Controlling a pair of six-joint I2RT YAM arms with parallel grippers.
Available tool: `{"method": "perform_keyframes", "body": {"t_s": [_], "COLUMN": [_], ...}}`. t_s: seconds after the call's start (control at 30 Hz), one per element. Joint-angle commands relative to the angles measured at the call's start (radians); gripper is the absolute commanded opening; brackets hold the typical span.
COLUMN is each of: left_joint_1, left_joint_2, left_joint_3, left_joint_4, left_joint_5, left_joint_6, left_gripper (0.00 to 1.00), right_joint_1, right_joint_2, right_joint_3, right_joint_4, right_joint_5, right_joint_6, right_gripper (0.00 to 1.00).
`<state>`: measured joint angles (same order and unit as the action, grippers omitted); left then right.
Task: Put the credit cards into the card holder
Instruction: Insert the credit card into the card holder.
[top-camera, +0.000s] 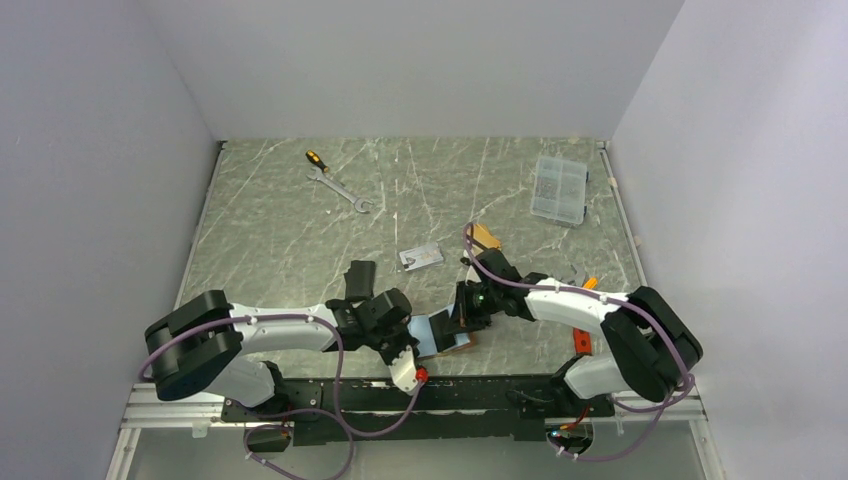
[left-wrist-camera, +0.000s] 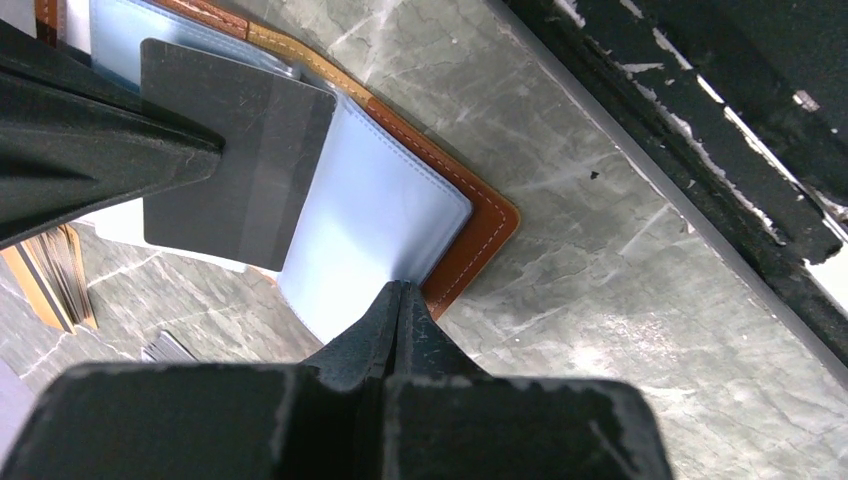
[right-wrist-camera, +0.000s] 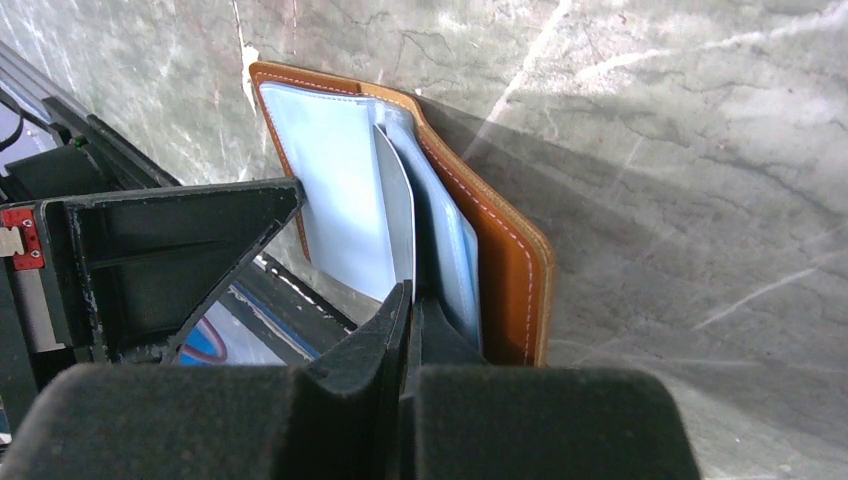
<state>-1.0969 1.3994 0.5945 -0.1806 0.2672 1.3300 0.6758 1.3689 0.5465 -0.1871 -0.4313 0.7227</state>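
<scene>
**Top view.** The holder (top-camera: 438, 336) lies open on the table (top-camera: 280, 230) near its front edge. It sits between the left tool (top-camera: 413, 338) and the right tool (top-camera: 468, 318), and both tools reach it. Behind the holder a silver card (top-camera: 421, 257) lies flat. Gold cards (top-camera: 486, 237) lie just to its right, beside the right arm. A black pouch (top-camera: 358, 276) sits by the left arm. At the far side are a screwdriver (top-camera: 316, 158), a wrench (top-camera: 341, 188) and a clear box (top-camera: 560, 188).

**Left wrist view.** The left tool is closed, its tips pinching the free edge of a pale sleeve (left-wrist-camera: 385, 215) of the holder. The holder's brown stitched cover shows beneath and to the right of that sleeve. A grey card (left-wrist-camera: 245, 170) with a paler stripe lies over the sleeves, and the right tool clamps it from the left. The gold cards show at the lower left, apart from the holder. A black rail (left-wrist-camera: 700, 130) runs along the table edge.

**Right wrist view.** The right tool is closed on the grey card, which is seen edge-on and stands among the raised sleeves. The brown cover lies to the right of the sleeves. The left tool touches the outermost sleeve from the left. Whether the card's far end sits inside a pocket cannot be told.
</scene>
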Motion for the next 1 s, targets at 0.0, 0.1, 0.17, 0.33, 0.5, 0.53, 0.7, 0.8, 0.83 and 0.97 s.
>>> {"method": "perform_keyframes", "body": {"t_s": [0.0, 0.1, 0.17, 0.33, 0.5, 0.53, 0.7, 0.8, 0.83, 0.97], "left_joint_1": [-0.003, -0.003, -0.003, -0.003, -0.003, -0.003, -0.003, -0.003, -0.004, -0.003], "left_joint_2": [-0.004, -0.009, -0.011, -0.012, -0.013, -0.014, -0.020, -0.022, -0.022, -0.022], "left_joint_3": [-0.031, -0.036, -0.039, -0.039, -0.040, -0.042, -0.049, -0.047, -0.046, -0.046], "left_joint_4": [-0.074, -0.076, -0.077, -0.070, -0.073, -0.075, -0.071, -0.072, -0.076, -0.078], "left_joint_5": [-0.006, -0.005, -0.005, -0.001, 0.000, 0.000, 0.001, 0.002, 0.001, 0.000], "left_joint_6": [0.014, 0.016, 0.021, 0.022, 0.026, 0.026, 0.024, 0.021, 0.019, 0.020], "left_gripper": [0.00, 0.00, 0.00, 0.00, 0.00, 0.00, 0.00, 0.00, 0.00, 0.00], "right_joint_1": [-0.003, -0.002, -0.002, -0.001, 0.007, 0.010, 0.019, 0.038, 0.048, 0.085], "right_joint_2": [0.050, 0.054, 0.052, 0.069, 0.078, 0.077, 0.075, 0.090, 0.094, 0.100], "right_joint_3": [0.022, 0.024, 0.016, 0.011, 0.009, 0.008, 0.008, 0.010, 0.010, -0.003], "right_joint_4": [-0.063, -0.053, -0.037, -0.005, 0.034, 0.041, 0.066, 0.081, 0.084, 0.104], "right_joint_5": [0.043, 0.064, 0.073, 0.093, 0.090, 0.089, 0.094, 0.100, 0.103, 0.123], "right_joint_6": [-0.060, -0.050, -0.038, -0.007, 0.012, 0.013, 0.025, 0.039, 0.045, 0.076], "right_gripper": [0.00, 0.00, 0.00, 0.00, 0.00, 0.00, 0.00, 0.00, 0.00, 0.00]}}
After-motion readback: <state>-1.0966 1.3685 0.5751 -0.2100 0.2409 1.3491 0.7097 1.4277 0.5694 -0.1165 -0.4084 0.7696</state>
